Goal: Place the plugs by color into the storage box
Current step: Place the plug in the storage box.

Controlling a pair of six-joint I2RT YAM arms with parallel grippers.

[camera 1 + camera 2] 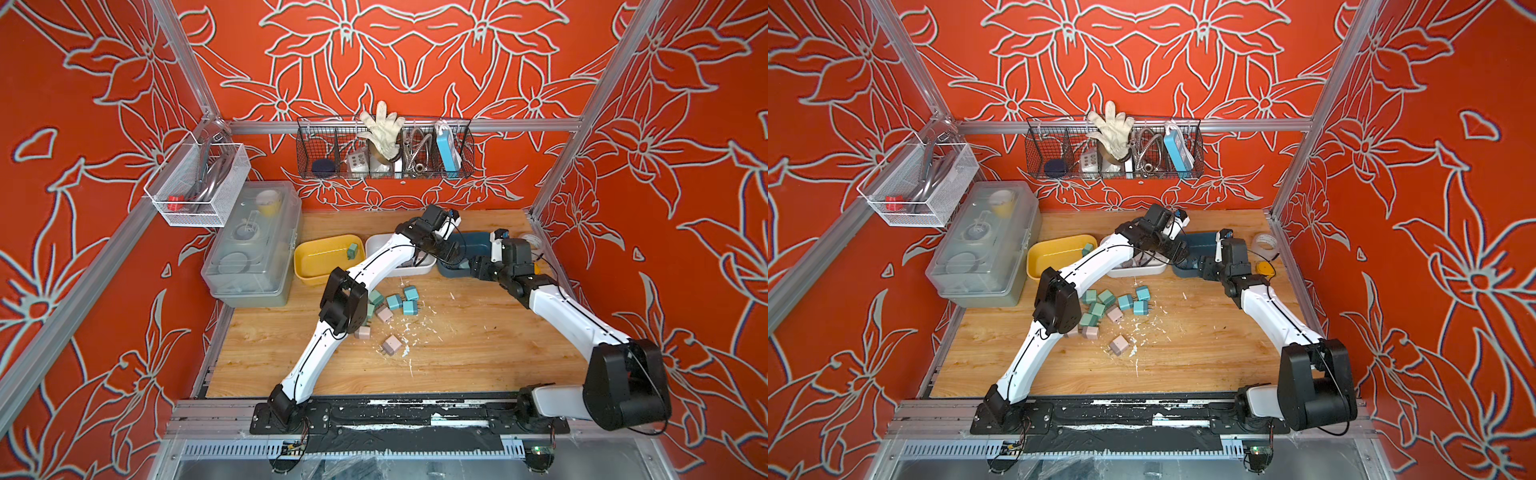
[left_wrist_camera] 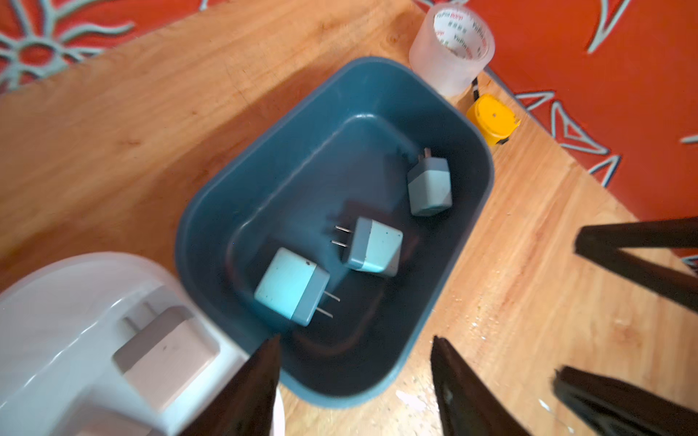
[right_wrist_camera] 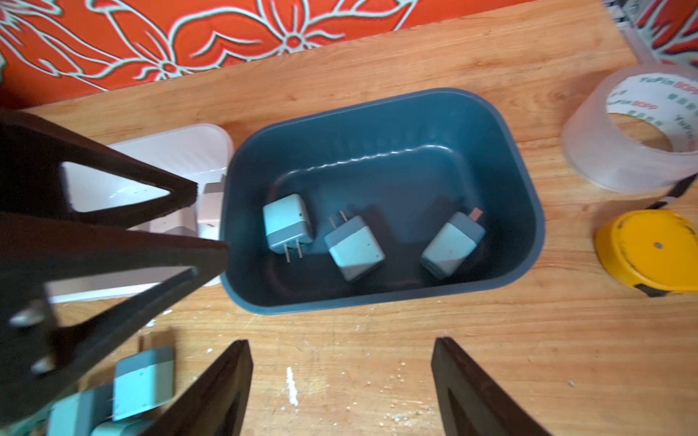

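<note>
Left claw [image 2: 355, 337] wide above blue bin [image 2: 264, 181]

One green plug [image 1: 352, 250] sits in the yellow bin [image 1: 309, 266].

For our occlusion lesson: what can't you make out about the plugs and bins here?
White bin: left arm covers most of it in both top views; left wrist view's edge crops it.
Loose plugs: some hidden under the left arm's elbow, top views.
Right wrist view: nearest plugs blurred, cropped.
</note>
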